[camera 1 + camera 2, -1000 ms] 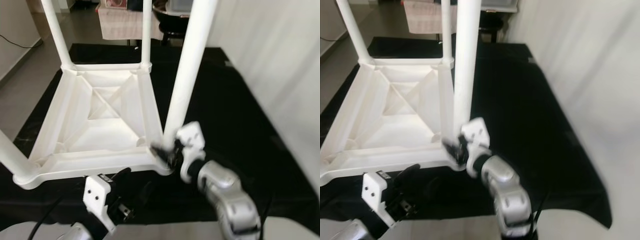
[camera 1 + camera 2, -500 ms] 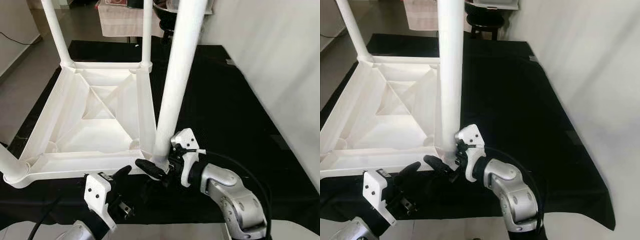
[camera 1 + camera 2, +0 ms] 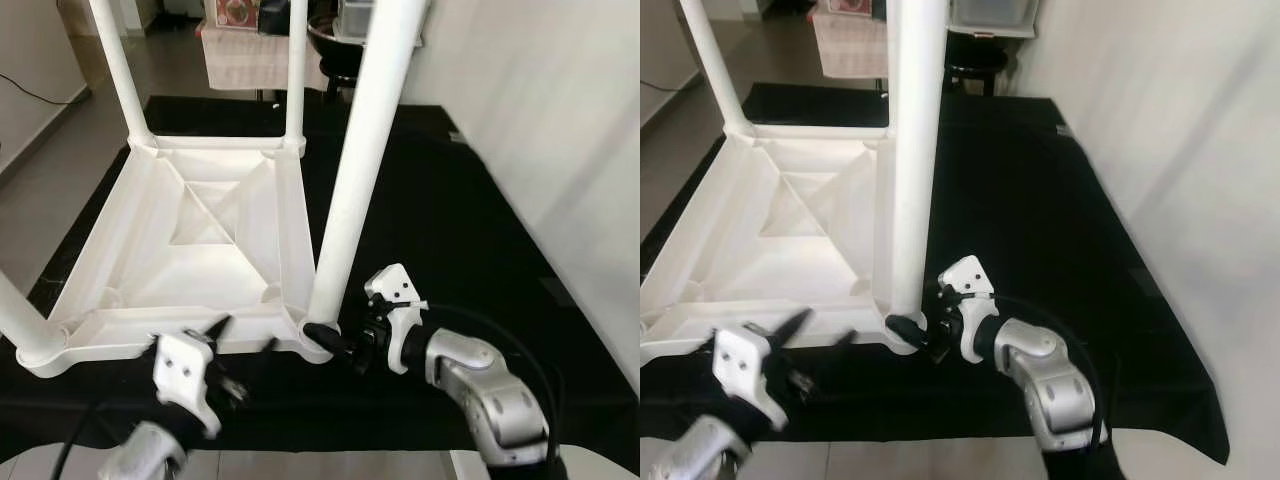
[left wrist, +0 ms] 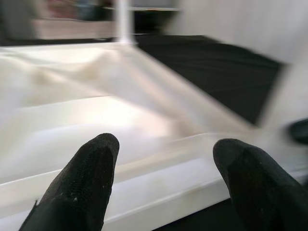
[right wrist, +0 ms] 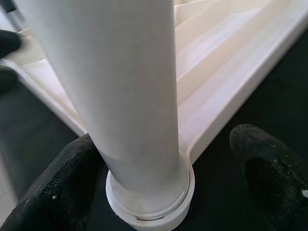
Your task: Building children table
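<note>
A white plastic children's table (image 3: 200, 250) lies upside down on a black mat, its legs pointing up. My right gripper (image 3: 335, 345) is open at the foot of the near right leg (image 3: 355, 170). In the right wrist view that leg's base (image 5: 144, 192) stands between the two fingers; one fingertip (image 5: 53, 192) touches it, the other (image 5: 269, 163) is apart. My left gripper (image 3: 240, 338) is open at the table's front rim (image 3: 130, 340), and in the left wrist view that rim (image 4: 159, 183) runs just beyond the fingertips (image 4: 91, 168).
Three more legs stand up: far left (image 3: 120, 70), far right (image 3: 295, 70), near left (image 3: 15, 315). The black mat (image 3: 450, 220) spreads to the right, up to a white wall (image 3: 560, 150). A cloth-covered table (image 3: 245, 50) and a dark stool (image 3: 335, 45) stand behind.
My left gripper has moved up and forward to the table's front rim, blurred with motion. The right gripper has drawn back a little to the right at the leg's foot.
</note>
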Available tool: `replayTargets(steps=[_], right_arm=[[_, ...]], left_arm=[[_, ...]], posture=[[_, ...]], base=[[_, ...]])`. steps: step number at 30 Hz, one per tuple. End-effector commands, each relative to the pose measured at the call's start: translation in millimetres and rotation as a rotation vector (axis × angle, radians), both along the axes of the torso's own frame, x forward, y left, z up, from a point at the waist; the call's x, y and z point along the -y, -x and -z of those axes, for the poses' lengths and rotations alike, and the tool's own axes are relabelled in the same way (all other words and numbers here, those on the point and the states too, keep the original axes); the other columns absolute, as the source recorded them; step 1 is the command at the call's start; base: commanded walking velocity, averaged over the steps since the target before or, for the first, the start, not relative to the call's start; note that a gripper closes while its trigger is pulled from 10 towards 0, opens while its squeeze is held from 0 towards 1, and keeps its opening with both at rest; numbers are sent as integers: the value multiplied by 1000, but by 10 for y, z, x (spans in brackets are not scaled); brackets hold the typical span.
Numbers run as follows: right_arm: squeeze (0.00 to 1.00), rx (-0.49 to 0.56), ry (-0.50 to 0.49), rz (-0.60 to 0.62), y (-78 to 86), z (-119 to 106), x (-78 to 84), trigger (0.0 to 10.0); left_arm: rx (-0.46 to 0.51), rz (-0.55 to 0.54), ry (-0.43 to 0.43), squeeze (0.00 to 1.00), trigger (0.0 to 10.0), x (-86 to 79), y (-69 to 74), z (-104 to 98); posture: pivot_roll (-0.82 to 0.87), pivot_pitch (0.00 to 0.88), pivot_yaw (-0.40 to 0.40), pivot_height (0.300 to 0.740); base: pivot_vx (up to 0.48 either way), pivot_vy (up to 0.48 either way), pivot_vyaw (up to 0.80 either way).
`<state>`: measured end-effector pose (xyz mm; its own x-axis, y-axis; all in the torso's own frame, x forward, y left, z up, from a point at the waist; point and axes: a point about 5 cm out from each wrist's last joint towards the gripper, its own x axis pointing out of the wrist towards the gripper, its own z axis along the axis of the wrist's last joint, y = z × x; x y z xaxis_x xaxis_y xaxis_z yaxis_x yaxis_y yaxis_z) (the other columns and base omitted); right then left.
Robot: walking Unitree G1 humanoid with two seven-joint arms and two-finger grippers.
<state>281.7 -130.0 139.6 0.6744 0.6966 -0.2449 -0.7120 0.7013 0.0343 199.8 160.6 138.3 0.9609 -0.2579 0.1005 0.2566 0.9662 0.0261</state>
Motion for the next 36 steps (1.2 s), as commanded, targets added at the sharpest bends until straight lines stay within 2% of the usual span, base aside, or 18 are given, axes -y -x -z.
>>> replayTargets(steps=[1, 4, 10, 13, 18, 21, 23, 25, 34, 36], right_arm=[[1000, 41, 13, 93, -99, -49, 189, 10000], [1000, 51, 33, 115, -137, -28, 223, 10000], [1000, 56, 74, 109, -149, 58, 122, 10000], [1000, 54, 68, 79, -169, 89, 41, 10000], [1000, 59, 63, 49, -184, 82, 25, 10000], [1000, 39, 60, -102, -71, 80, 21, 10000], [1000, 39, 60, -102, -71, 80, 21, 10000], [1000, 37, 60, -179, 1, 83, 14, 10000], [1000, 58, 59, -172, -1, 80, -37, 10000], [1000, 59, 70, -148, -19, 95, -34, 10000]], left_arm=[[-53, -85, -35, 0, 10000, -72, -10, 92], [-60, -146, -61, 0, 10000, -120, -26, 107], [-89, -216, -53, 0, 10000, -164, 23, 167], [-108, -245, -79, 0, 10000, -166, 91, 220], [-125, -291, -61, 0, 10000, -209, 110, 250], [-137, -318, -47, 0, 10000, -240, 84, 264], [-137, -318, -47, 0, 10000, -240, 84, 264], [-136, -313, -64, 0, 10000, -228, 60, 261], [-114, -338, -92, 0, 10000, -311, -44, 200], [-114, -339, -103, 0, 10000, -309, -48, 199]], posture=[[-199, 13, -83, 740], [-199, 7, -80, 740], [-186, 0, -83, 740], [-167, 0, -92, 740], [-167, 0, -99, 740], [-175, 0, -103, 740], [-175, 0, -103, 740], [-179, 0, -104, 740], [-192, 1, -101, 740], [-194, 3, -102, 740]], base=[[0, 0, 0], [0, 0, 0], [0, 0, 0], [0, 0, 0], [0, 0, 0], [0, 0, 0], [0, 0, 0], [0, 0, 0], [0, 0, 0], [0, 480, 0]])
